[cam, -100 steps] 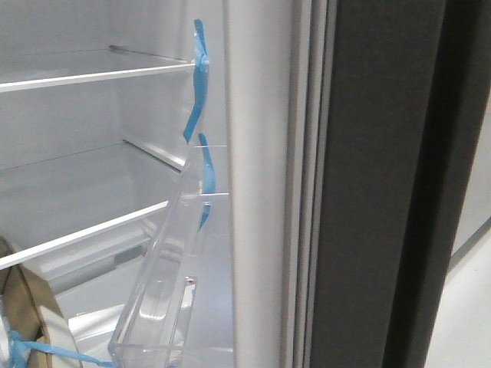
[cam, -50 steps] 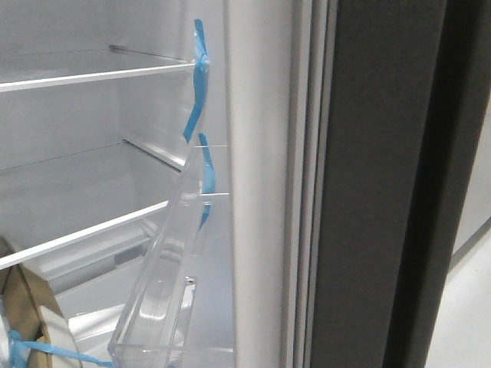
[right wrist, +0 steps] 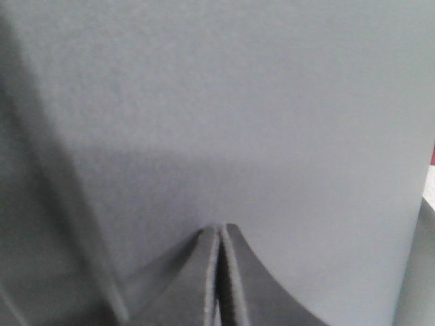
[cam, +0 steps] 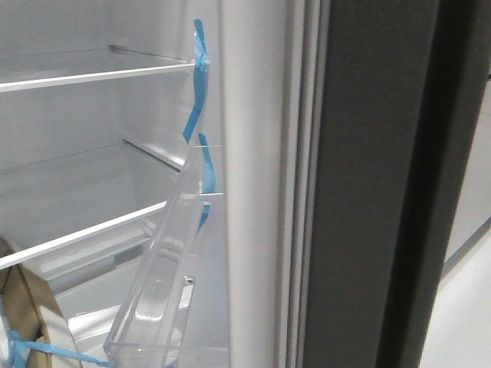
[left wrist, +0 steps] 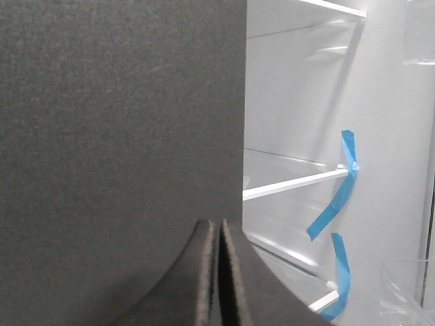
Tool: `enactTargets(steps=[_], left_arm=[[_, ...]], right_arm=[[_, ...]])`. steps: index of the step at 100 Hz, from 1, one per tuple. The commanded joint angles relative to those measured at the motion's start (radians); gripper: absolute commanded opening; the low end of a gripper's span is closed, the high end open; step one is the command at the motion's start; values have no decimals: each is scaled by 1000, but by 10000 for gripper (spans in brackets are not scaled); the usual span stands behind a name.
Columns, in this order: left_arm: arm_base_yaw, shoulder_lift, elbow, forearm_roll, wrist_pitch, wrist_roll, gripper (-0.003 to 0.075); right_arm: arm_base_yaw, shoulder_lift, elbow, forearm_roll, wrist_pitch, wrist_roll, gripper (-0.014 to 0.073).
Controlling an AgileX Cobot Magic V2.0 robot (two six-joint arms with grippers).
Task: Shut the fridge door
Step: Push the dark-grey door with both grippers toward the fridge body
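In the front view the fridge door (cam: 368, 192) stands open, nearly edge-on, with its matte dark grey outer face to the right. To the left are its white inner lining (cam: 253, 192), a clear plastic bin (cam: 157, 307) and blue tape strips (cam: 198, 84). Neither gripper shows there. My left gripper (left wrist: 219, 225) is shut and empty, its tips close to a dark grey textured panel (left wrist: 115, 136), with the white fridge inside (left wrist: 299, 88) beside it. My right gripper (right wrist: 221, 227) is shut and empty, its tips close against a flat grey face (right wrist: 238, 102).
White-edged glass shelves (cam: 92, 75) cross the fridge inside. A brown cardboard thing (cam: 27, 314) with blue tape sits at the fridge's lower left. Pale floor (cam: 468, 314) shows right of the door. Blue tape (left wrist: 340, 197) also shows in the left wrist view.
In the front view the door with its bin has shifted slightly left, toward the fridge body.
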Motion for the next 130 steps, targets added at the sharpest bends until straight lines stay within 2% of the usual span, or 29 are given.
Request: enactTargets(steps=[1, 18, 65, 107, 130], left_arm=[[-7, -12, 35, -4, -72, -4, -20], [-7, -12, 35, -4, -72, -4, -20], [-7, -12, 35, -4, -72, -4, -20], [-7, -12, 35, -4, -72, -4, -20], [-7, -12, 35, -4, -72, -4, -20]], right_arm=[[3, 17, -42, 63, -67, -35, -45], [3, 39, -42, 178, -58, -117, -44], [3, 172, -45, 393, -77, -312, -44], [7, 357, -188, 445, -70, -418, -44], [59, 458, -262, 466, -95, -463, -44]])
